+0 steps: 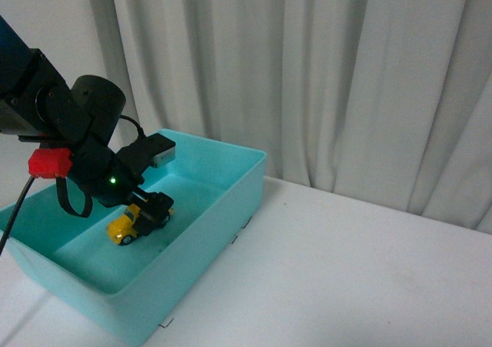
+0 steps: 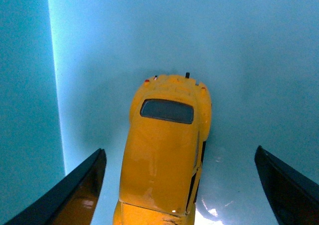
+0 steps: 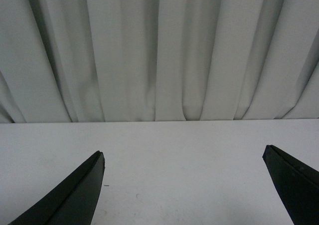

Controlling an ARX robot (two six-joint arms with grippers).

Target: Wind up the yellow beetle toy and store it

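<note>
One yellow beetle toy [image 1: 123, 228] sits on the floor of the teal bin [image 1: 227, 208] — left gripper [image 2: 179, 150] spread wide either side of it, not touching. Right gripper [image 3: 183, 153] also wide, empty, over the table [image 3: 174, 190]. Best to lift straight up, so neither finger clips the car.

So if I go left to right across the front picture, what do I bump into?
A red block on the left arm → yellow beetle toy → white table. The teal bin spans the first two, so it has no one place.
</note>
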